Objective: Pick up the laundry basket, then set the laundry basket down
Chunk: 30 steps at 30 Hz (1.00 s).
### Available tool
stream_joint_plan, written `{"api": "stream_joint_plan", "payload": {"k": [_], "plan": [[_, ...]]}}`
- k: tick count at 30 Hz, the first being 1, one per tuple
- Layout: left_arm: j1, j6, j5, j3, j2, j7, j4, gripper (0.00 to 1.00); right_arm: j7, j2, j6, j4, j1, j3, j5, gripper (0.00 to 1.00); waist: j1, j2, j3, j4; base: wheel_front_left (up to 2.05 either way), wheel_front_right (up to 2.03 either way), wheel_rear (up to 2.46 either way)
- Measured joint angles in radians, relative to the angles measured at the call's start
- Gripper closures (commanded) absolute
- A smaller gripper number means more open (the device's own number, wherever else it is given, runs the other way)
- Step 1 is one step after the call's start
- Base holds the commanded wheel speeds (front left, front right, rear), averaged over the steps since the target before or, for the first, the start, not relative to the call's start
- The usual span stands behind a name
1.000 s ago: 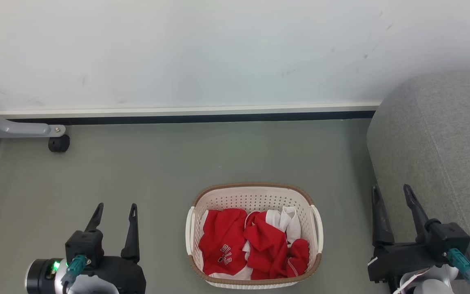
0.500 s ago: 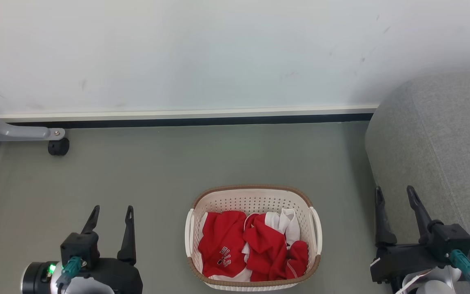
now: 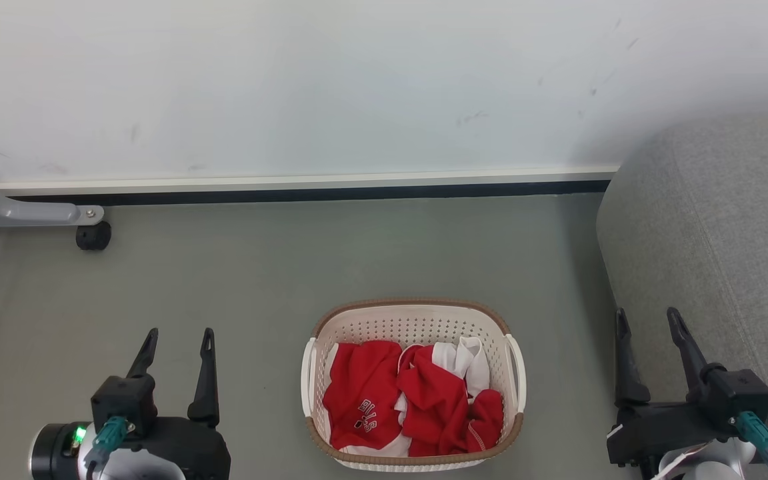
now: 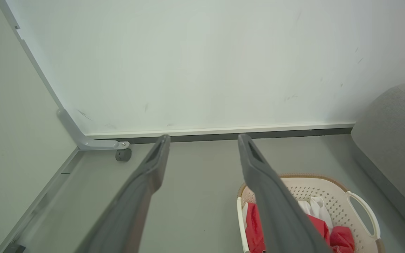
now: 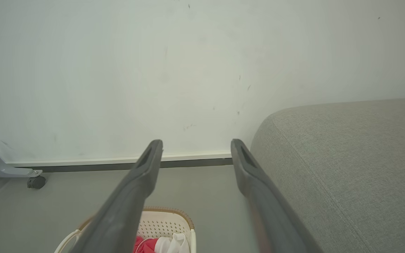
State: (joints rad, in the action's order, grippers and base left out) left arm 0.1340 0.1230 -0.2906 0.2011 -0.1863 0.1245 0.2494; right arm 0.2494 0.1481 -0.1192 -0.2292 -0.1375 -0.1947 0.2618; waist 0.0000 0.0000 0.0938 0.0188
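Both spread open and empty: left gripper (image 3: 181, 333) and right gripper (image 3: 647, 313) sit low on either side of the laundry basket (image 3: 417, 325), well apart from its handles. The basket rests on the grey floor (image 3: 291, 267) between them with red clothes (image 3: 364, 393) inside. A grey sofa (image 3: 711, 220) is to the right and a white wall (image 3: 357, 87) behind.

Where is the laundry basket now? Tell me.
In the head view the laundry basket sits on the grey floor, low and centre, between the left gripper and the right gripper, with the grey sofa on its right.
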Motion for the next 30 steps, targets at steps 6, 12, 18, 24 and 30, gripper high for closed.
{"api": "stream_joint_plan", "payload": {"k": [6,12,18,24,30], "plan": [[0.0,0.0,0.0,-0.001,0.0,-0.008,-0.008,0.0,0.0,0.0,-0.001,0.002,0.0,0.002,0.0,0.0,0.0,0.0,0.006,-0.001,0.0,0.0,0.0],[0.0,0.0,0.001,-0.003,0.0,-0.009,-0.013,0.0,0.0,0.0,-0.001,0.006,0.0,0.004,-0.006,0.0,0.0,0.0,0.012,-0.002,0.0,0.0,0.0],[0.0,0.0,0.003,-0.006,0.001,-0.009,-0.015,0.0,0.0,0.001,-0.001,0.007,0.0,0.006,-0.007,0.0,0.0,0.0,0.015,-0.002,0.0,0.0,0.0],[0.0,0.0,0.003,-0.008,0.002,-0.01,-0.014,0.0,0.0,0.001,-0.004,0.003,-0.001,0.007,-0.007,0.0,0.0,0.0,0.011,-0.001,0.0,0.0,0.0],[0.0,0.0,0.01,-0.01,0.004,-0.014,-0.013,0.0,0.0,0.001,-0.004,0.003,-0.001,0.008,-0.007,0.0,0.0,0.0,0.005,0.0,0.0,0.0,0.0]]}}
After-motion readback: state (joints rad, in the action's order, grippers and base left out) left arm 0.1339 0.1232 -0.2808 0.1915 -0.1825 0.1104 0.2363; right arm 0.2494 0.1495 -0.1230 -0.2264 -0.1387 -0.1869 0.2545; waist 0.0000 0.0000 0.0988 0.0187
